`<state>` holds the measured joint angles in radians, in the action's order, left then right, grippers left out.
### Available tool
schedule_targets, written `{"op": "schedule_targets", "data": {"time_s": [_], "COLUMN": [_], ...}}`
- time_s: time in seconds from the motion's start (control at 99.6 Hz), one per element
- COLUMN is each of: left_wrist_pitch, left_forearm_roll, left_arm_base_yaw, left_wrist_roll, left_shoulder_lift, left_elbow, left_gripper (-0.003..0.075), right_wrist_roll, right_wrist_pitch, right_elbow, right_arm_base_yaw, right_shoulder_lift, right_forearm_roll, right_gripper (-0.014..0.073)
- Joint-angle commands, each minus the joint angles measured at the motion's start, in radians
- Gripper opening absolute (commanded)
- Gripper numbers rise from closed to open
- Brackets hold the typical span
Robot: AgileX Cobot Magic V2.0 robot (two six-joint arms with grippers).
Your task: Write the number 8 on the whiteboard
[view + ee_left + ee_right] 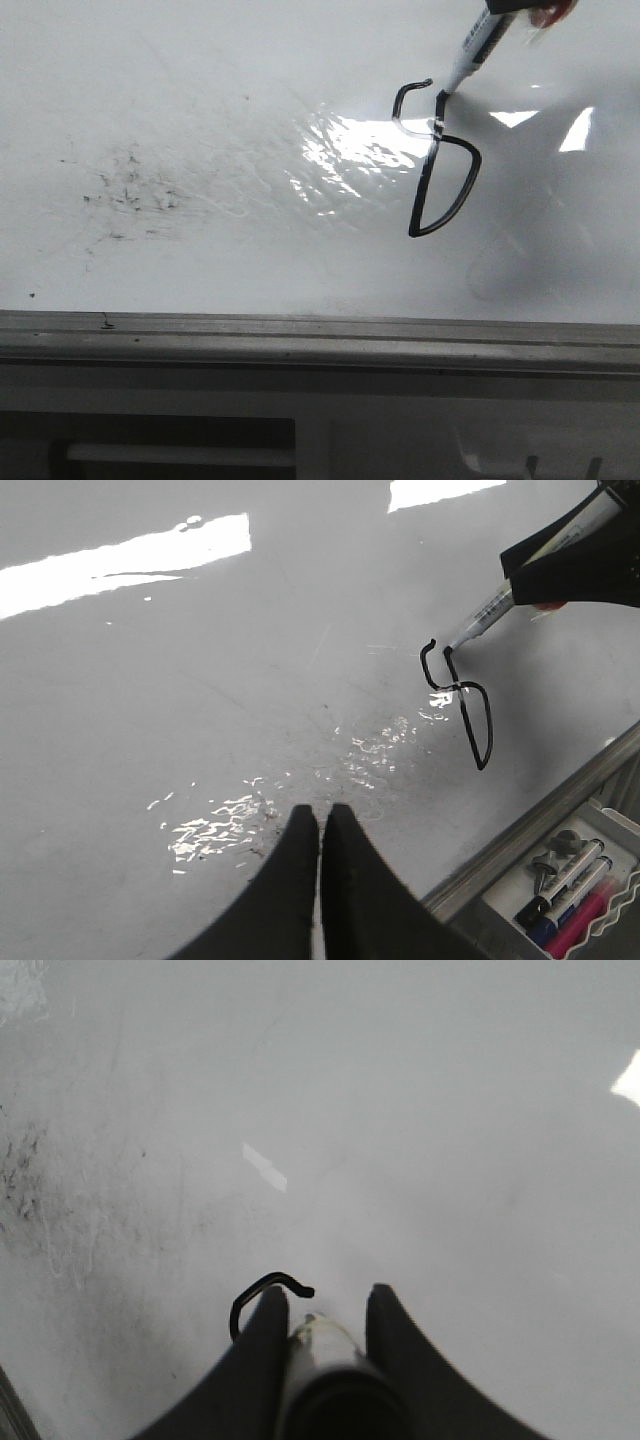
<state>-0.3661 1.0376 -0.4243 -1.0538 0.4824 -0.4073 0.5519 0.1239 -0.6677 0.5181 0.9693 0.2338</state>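
Note:
The number 8 [440,180] is a thin black line figure on the whiteboard [200,90], with a hooked open upper loop over a D-shaped lower loop. It also shows in the left wrist view [470,705], and its hook shows in the right wrist view [262,1295]. My right gripper [320,1305] is shut on a white marker [478,50], whose tip touches the board at the top of the figure. The marker also shows in the left wrist view [485,615]. My left gripper [320,815] is shut and empty, over the board to the left of the figure.
A grey metal rail [320,335] runs along the board's near edge. Black smudge specks [130,185] lie at the left. A bright reflection [350,150] sits beside the figure. A tray with spare markers [565,880] lies on the near side of the rail.

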Motion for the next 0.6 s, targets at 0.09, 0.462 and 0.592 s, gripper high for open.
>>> {"op": "schedule_targets", "data": {"time_s": [0.09, 0.462, 0.592], "left_wrist_pitch": [0.039, 0.023, -0.062], "left_forearm_roll": [0.037, 0.038, 0.038], "left_arm_base_yaw": [0.003, 0.003, 0.003], "left_wrist_roll": [0.0, 0.0, -0.002], "left_shoulder_lift": [0.001, 0.001, 0.033], "left_elbow": [-0.027, -0.027, -0.046], "left_gripper": [-0.002, -0.0016, 0.0182], "right_wrist_roll": [0.033, 0.033, 0.033], "right_wrist_pitch": [-0.093, 0.102, 0.163], "right_elbow": [-0.048, -0.063, -0.063], "right_arm_base_yaw": [-0.027, 0.063, 0.123], "right_shoulder_lift": [0.022, -0.154, -0.26], "right_forearm_roll": [-0.065, -0.054, -0.013], "right_gripper": [-0.0043, -0.0043, -0.0043]}}
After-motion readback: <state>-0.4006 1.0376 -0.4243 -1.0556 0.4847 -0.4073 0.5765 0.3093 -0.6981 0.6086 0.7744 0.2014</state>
